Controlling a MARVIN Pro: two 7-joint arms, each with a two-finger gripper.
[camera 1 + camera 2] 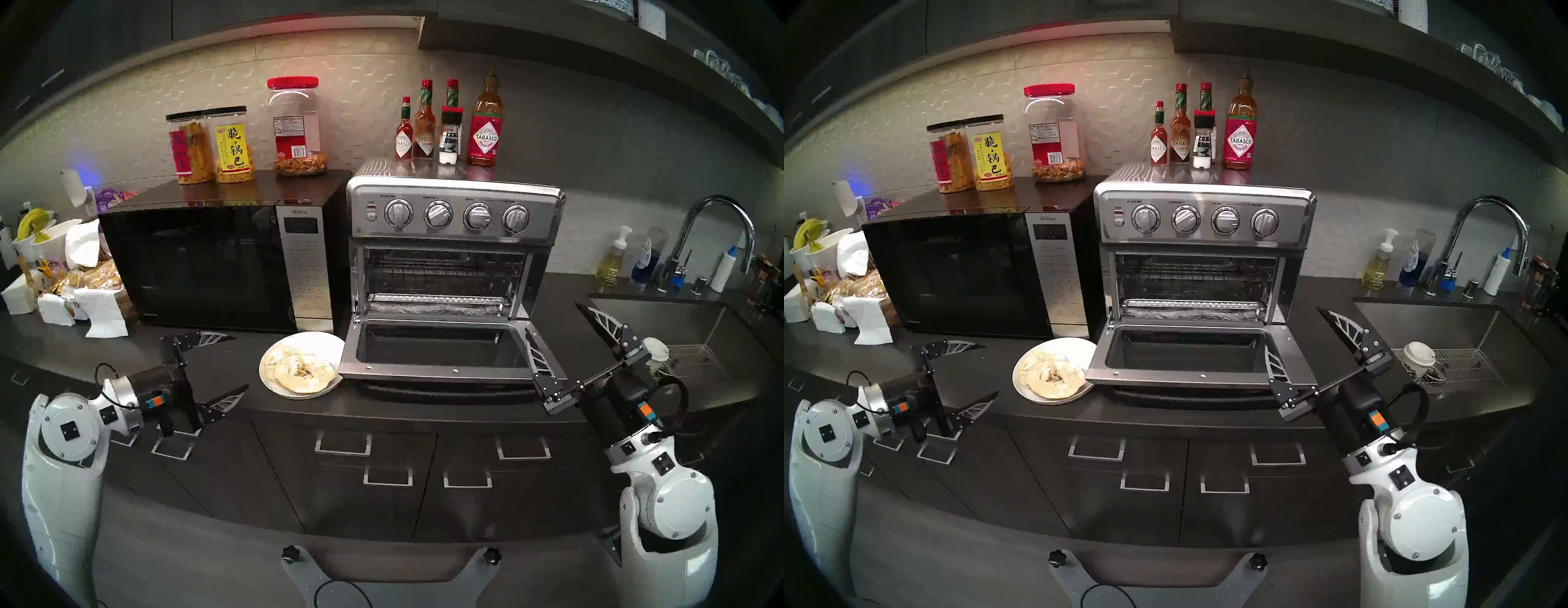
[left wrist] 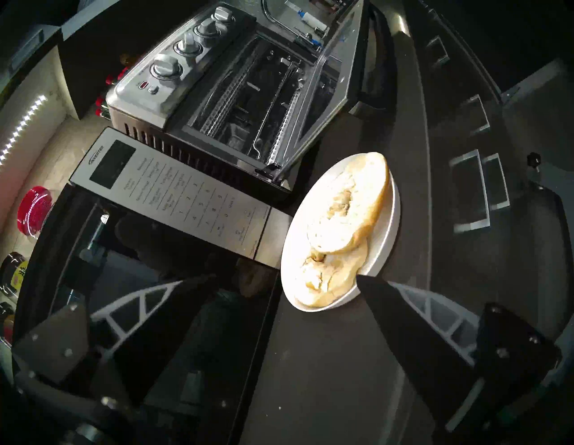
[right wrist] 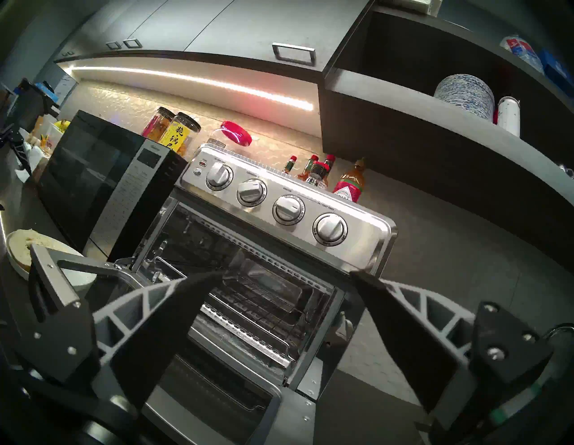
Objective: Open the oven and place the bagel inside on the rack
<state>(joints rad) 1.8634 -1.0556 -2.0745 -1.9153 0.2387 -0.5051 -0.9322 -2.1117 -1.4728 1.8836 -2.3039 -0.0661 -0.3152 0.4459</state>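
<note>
Bagel (image 1: 299,369) halves lie overlapping, pale cut faces up, on a round white plate (image 1: 329,343) at the near edge of the dark counter (image 1: 403,401), untouched by either gripper. That plate sits just left of the toaster oven (image 1: 454,212), its right rim tucked close against the corner of the dropped glass door (image 1: 432,350), which lies flat and open toward the near side. Inside the cavity the wire rack (image 1: 443,271) spans the width, with a foil-lined tray (image 1: 432,303) below it at the cavity floor. A black microwave (image 1: 203,263) stands immediately left of the oven and behind the plate, bearing three snack jars (image 1: 297,127) on top; four sauce bottles and a small shaker (image 1: 449,123) stand on the oven's roof. Left gripper (image 1: 229,365) hovers over the counter left of the plate, fingers spread wide and empty; in the left wrist view one fingertip (image 2: 366,281) overlaps the plate's near rim, though contact cannot be told. Right gripper (image 1: 564,327) hangs at the door's right corner, fingers wide apart and empty, one finger (image 1: 539,361) overlapping the door's right edge in the head view. Farther right are a steel sink (image 1: 679,327) with a curved faucet (image 1: 717,229), soap bottles, and a paper cup (image 1: 1418,358). Paper bags and bananas clutter the far left.
</note>
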